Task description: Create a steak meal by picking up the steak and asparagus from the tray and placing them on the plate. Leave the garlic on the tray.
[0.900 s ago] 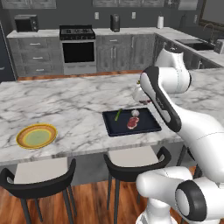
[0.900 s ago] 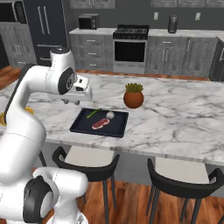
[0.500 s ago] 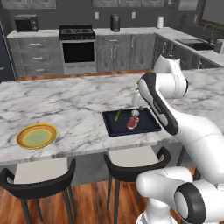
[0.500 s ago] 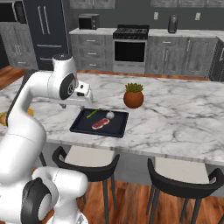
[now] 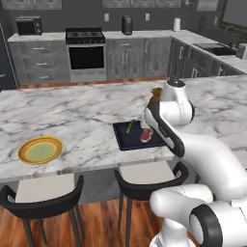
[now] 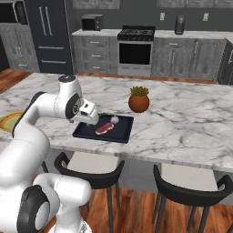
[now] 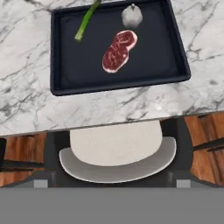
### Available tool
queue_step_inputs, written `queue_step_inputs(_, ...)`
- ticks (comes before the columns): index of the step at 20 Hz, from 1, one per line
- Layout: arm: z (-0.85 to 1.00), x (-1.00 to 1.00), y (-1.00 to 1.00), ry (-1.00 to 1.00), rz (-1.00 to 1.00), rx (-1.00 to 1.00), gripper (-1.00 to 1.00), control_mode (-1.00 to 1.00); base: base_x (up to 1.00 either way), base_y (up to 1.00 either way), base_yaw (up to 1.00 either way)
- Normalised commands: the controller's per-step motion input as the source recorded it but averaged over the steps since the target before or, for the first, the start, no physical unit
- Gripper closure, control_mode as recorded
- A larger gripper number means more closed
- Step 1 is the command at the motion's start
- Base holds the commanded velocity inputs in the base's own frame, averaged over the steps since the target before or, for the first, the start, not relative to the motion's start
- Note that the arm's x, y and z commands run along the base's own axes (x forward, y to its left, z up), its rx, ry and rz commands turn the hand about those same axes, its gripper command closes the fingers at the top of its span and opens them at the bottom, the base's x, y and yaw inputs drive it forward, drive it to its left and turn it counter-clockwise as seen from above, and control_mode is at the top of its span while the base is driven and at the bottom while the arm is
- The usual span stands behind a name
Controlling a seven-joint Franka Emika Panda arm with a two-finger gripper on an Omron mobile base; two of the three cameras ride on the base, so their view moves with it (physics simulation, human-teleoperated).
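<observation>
The dark tray (image 7: 55,52) lies near the counter's front edge. On it are the red steak (image 7: 119,50) in the middle, the green asparagus (image 7: 86,21) at one far corner and the whitish garlic (image 7: 132,16) beside it. All three lie loose. The same tray (image 6: 91,135) and steak (image 6: 104,129) show from the right base view, with my gripper (image 6: 87,119) hovering just above the tray's left end, touching nothing. Its fingers are too small there to judge. The yellow-rimmed plate (image 5: 24,150) sits far to the left on the counter, away from the tray (image 5: 120,140).
A potted plant (image 6: 139,99) stands on the counter behind the tray. Bar stools (image 7: 118,153) are tucked under the counter's front edge, one directly below the tray. Bare marble (image 5: 82,120) stretches between tray and plate.
The hand has come down from above the counter to just over the tray's left end. Steak, asparagus and garlic have not moved.
</observation>
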Motion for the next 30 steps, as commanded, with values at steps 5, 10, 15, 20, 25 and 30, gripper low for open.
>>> queue_step_inputs(5, -0.6, 0.59, -0.04, 0.07, -0.17, 0.0, -1.0, -1.0, 0.0, 0.0, 0.0)
queue_step_inputs(10, -0.39, 0.69, -0.03, 0.04, -0.13, 0.03, -1.0, -1.0, 0.0, 0.0, 0.0)
queue_step_inputs(15, -0.15, 0.59, -0.13, 0.0, -0.08, 0.04, -1.0, -1.0, 0.0, 0.0, 0.0)
queue_step_inputs(20, -0.25, 0.48, -0.12, 0.0, -0.04, 0.01, -1.0, -1.0, 0.0, 0.0, 0.0)
queue_step_inputs(25, -0.37, 0.4, 0.0, 0.02, 0.0, 0.0, -1.0, -1.0, 0.0, 0.0, 0.0)
queue_step_inputs(30, -0.37, 0.34, 0.0, 0.02, 0.0, 0.0, -1.0, -1.0, 0.0, 0.0, 0.0)
